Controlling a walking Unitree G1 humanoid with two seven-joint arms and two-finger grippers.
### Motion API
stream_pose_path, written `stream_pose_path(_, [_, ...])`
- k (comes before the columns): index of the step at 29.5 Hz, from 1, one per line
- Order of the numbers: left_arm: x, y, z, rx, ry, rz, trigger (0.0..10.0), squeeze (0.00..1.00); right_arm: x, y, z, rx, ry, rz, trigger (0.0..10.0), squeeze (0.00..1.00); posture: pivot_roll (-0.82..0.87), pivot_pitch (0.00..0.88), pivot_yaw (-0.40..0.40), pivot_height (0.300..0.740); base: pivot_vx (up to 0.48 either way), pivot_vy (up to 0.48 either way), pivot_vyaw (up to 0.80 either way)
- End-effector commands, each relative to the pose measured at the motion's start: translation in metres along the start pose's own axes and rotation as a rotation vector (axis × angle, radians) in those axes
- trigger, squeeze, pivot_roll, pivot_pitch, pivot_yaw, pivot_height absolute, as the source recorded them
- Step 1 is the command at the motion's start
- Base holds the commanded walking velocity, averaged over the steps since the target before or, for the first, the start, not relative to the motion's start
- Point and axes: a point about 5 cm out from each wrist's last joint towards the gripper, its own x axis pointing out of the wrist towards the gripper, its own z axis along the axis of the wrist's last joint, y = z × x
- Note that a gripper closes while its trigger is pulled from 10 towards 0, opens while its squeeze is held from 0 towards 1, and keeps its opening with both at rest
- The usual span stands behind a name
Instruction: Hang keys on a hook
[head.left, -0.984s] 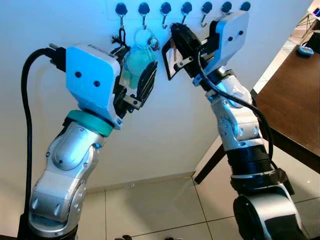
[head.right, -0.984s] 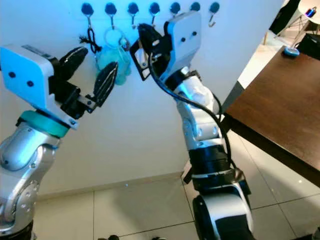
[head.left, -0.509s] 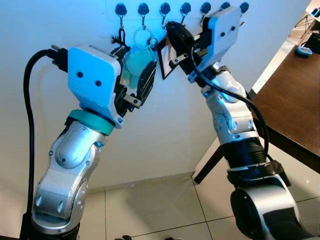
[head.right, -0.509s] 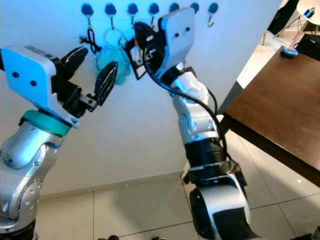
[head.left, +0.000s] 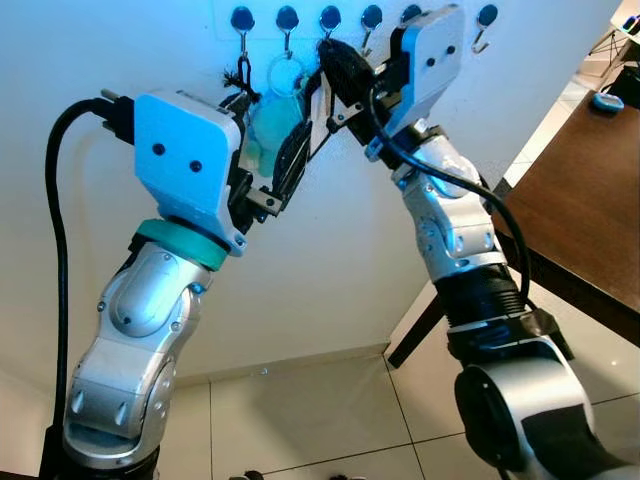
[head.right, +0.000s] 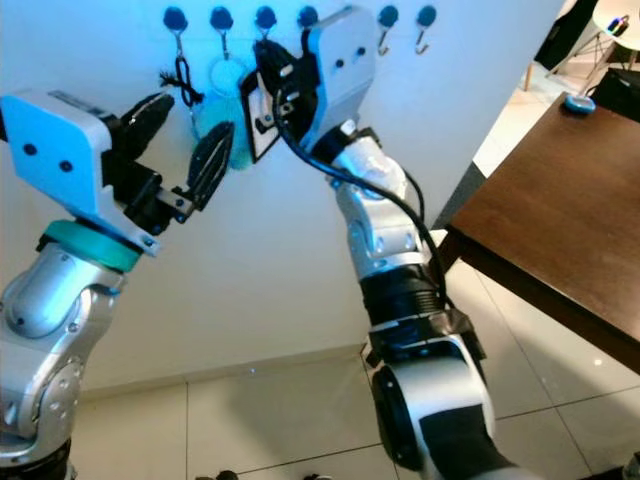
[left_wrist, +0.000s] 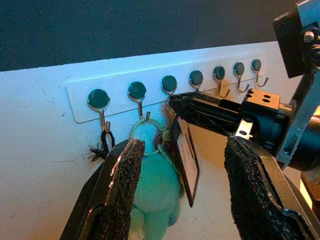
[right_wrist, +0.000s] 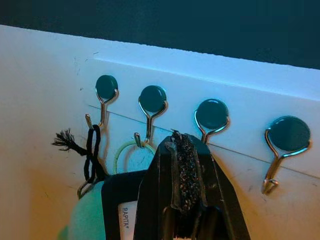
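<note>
right wrist view has the right gripper (right_wrist: 184, 150) pinched shut on the keys (left_wrist: 184, 150) just under the third hook (right_wrist: 210, 120); left gripper (left_wrist: 182, 190) waits open; next, lift the ring over that hook

1. The first two hooks of the hook rail (left_wrist: 165, 95) are taken: a black cord (left_wrist: 104, 145) and a green plush toy (left_wrist: 155, 187) hang there.
2. The right tool (right_wrist: 182, 150) crowds the third hook (right_wrist: 211, 117).
3. The hooks further along hang bare.
4. A table (head.left: 590, 200) stands at right.
</note>
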Motion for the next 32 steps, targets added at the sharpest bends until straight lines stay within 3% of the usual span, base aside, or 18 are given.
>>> stream_pose_path(1, [-0.0026,-0.0011,0.0003,0.009,0.004,0.001,10.0,0.0,0.0042,0.0013,0.0043,-0.002,-0.02,0.009,10.0,0.0,-0.02,0.077,0.024,0.74,0.0,0.0,0.0])
stream_pose_path(13, [-0.0031,-0.0023,-0.0006,0.008,0.01,0.002,10.0,0.0,0.0102,0.0001,0.0076,0.003,-0.041,0.006,10.0,0.0,-0.02,0.082,0.023,0.74,0.0,0.0,0.0])
stream_pose_path(32, [-0.0033,-0.0021,-0.0007,0.006,0.012,0.003,10.0,0.0,0.0041,0.0009,0.0042,0.0,-0.035,0.003,10.0,0.0,-0.02,0.09,0.03,0.74,0.0,0.0,0.0])
